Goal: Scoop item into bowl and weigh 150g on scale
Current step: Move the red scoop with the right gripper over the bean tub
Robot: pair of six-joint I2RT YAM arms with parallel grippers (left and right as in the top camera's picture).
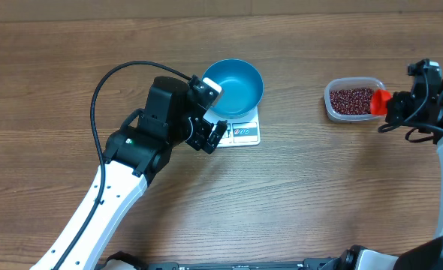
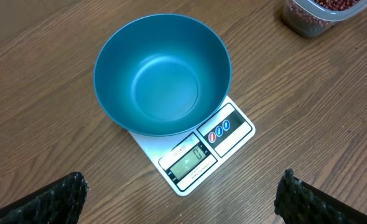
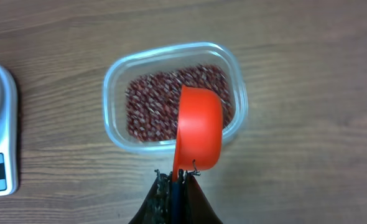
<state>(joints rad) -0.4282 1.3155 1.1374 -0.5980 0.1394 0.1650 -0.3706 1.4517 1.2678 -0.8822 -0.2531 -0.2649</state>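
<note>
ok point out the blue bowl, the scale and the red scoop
blue bowl [image 2: 165,84]: left wrist view, bare inner floor
scale [image 2: 191,163]: left wrist view, display window
red scoop [image 3: 199,127]: right wrist view, middle of its cup

The whole table [image 1: 56,45] is viewed straight down from overhead, from afar. From the left wrist, the bowl [image 2: 162,74] and scale [image 2: 233,134] are seen close, obliquely downward, the tub [image 2: 298,22] at two o'clock. From the right wrist, the tub is framed closely from above, the scale's edge shared at nine o'clock.
</note>
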